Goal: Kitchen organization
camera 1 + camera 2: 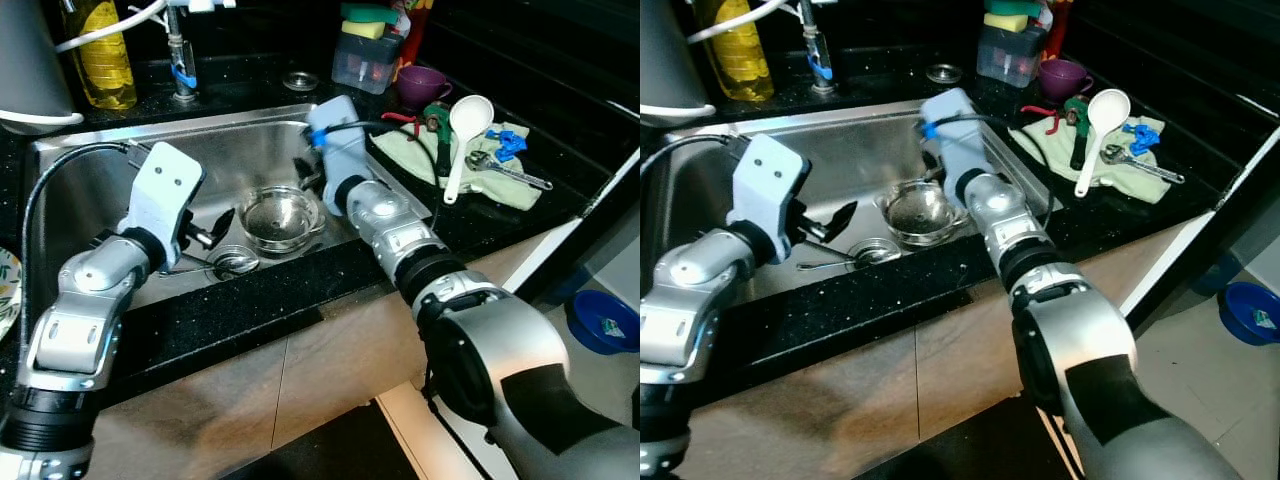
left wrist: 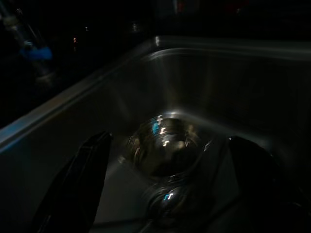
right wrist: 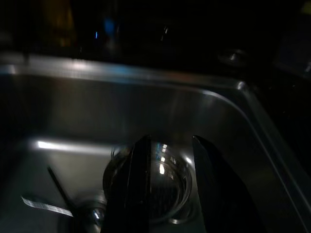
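Looking down from the head, we see both arms reach into the steel sink [image 1: 90, 160], where a small metal bowl [image 1: 280, 218] sits beside the drain [image 1: 236, 262]. Our right wrist view adds what the head views hide: the right gripper [image 3: 167, 160] hangs well above the bowl, jaws slightly apart, gripping nothing. Our left wrist view shows the left gripper [image 2: 170, 165] with jaws spread wide, the bowl between and beyond them. On the black tabletop [image 1: 250, 310] to the right lie a green cloth [image 1: 410, 150], white ladle [image 1: 462, 140], wrench [image 1: 505, 170] and purple cup [image 1: 422, 85]; an oil bottle [image 1: 100, 55] stands behind.
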### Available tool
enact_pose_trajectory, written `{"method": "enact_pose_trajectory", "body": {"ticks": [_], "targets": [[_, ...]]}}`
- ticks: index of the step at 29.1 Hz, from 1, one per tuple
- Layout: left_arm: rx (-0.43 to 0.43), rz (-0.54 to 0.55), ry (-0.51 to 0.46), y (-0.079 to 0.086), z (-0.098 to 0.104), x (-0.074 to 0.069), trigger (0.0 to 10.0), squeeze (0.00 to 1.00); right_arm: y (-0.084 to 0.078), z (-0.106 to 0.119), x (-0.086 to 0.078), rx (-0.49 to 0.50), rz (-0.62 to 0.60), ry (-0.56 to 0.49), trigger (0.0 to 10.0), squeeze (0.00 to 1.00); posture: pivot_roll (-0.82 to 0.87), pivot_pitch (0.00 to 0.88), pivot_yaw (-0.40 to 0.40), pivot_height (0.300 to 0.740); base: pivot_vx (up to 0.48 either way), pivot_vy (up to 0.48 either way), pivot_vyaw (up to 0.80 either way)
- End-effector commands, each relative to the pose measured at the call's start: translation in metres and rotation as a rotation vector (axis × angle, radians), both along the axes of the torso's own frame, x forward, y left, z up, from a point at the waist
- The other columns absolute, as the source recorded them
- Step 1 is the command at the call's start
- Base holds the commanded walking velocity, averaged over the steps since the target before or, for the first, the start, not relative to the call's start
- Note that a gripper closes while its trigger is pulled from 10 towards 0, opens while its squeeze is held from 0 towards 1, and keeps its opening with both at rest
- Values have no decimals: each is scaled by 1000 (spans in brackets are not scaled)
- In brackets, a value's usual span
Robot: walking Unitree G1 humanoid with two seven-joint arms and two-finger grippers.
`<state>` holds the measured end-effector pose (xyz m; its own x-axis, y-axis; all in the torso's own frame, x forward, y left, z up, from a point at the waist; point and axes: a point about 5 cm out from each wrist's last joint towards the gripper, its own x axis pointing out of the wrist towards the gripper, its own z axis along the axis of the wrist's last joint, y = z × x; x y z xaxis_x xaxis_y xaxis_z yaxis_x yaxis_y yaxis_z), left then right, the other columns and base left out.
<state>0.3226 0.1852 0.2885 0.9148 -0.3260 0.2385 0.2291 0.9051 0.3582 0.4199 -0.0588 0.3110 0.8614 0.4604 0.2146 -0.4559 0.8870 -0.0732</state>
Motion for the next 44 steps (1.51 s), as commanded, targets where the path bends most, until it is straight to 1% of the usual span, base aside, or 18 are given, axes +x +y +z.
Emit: {"method": "enact_pose_trajectory", "body": {"ticks": [1, 2, 4, 5, 6, 8, 9, 10, 11, 12, 15, 18, 20, 21, 25, 28, 34, 44], "targets": [[-38, -38, -11, -4, 3, -2, 10000, 0, -5, 15, -1, 96, 28, -33, 10000, 0, 48, 163, -55, 740, 0, 0, 0], [-38, -38, -11, -4, 3, -2, 10000, 0, -5, 15, -1, 96, 28, -33, 10000, 0, 48, 163, -55, 740, 0, 0, 0], [-107, -255, -14, -23, 6, -16, 10000, 0, -18, 19, -6, 361, 237, -28, 10000, 0, 32, 166, -41, 740, 0, 0, 0], [-107, -255, -14, -23, 6, -16, 10000, 0, -18, 19, -6, 361, 237, -28, 10000, 0, 32, 166, -41, 740, 0, 0, 0], [-122, -331, -15, -30, 7, -22, 10000, 0, -23, 18, -10, 442, 322, -40, 10000, 0, 32, 166, -41, 740, 0, 0, 0], [-122, -331, -15, -30, 7, -22, 10000, 0, -23, 18, -10, 442, 322, -40, 10000, 0, 32, 166, -41, 740, 0, 0, 0], [-128, -366, -15, -33, 7, -24, 10000, 0, -28, 13, -15, 483, 380, -50, 10000, 0, 27, 170, -40, 740, 0, 0, 0], [-128, -366, -15, -33, 7, -24, 10000, 0, -28, 13, -15, 483, 380, -50, 10000, 0, 27, 170, -40, 740, 0, 0, 0], [-122, -304, -5, -30, 2, -19, 10000, 0, -32, -6, -22, 410, 347, -50, 10000, 0, 16, 170, -36, 740, 0, 0, 0], [-122, -304, -5, -30, 2, -19, 10000, 0, -32, -6, -22, 410, 347, -50, 10000, 0, 16, 170, -36, 740, 0, 0, 0], [-136, -137, -3, -23, -3, -7, 10000, 0, -28, -27, -33, 287, 201, -86, 10000, 0, 14, 168, -32, 740, 0, 0, 0], [-134, -104, -15, -23, -2, -6, 10000, 0, -27, -29, -37, 300, 184, -94, 10000, 0, 14, 168, -32, 740, 0, 0, 0], [-92, -25, -34, -22, -4, -3, 10000, 0, -30, -29, -45, 318, 136, -127, 10000, 0, 10, 167, -30, 740, 0, 0, 0], [-92, -25, -34, -22, -4, -3, 10000, 0, -30, -29, -45, 318, 136, -127, 10000, 0, 10, 167, -30, 740, 0, 0, 0], [-75, 106, -25, -17, -8, 0, 10000, 0, -44, -24, -58, 236, -45, -202, 10000, 0, 3, 168, -24, 740, 0, 0, 0], [-64, 142, -13, -17, -11, 1, 10000, 0, -44, -26, -63, 213, -77, -213, 10000, 0, 2, 167, -23, 740, 0, 0, 0], [-69, 135, -25, -22, -11, -1, 10000, 0, -43, -37, -69, 215, -101, -179, 10000, 0, 3, 165, -24, 740, 0, 0, 0], [-99, 139, -20, -24, -11, -1, 10000, 0, -37, -47, -81, 265, -102, -133, 10000, 0, 6, 153, -21, 740, 0, 0, 0]]}}
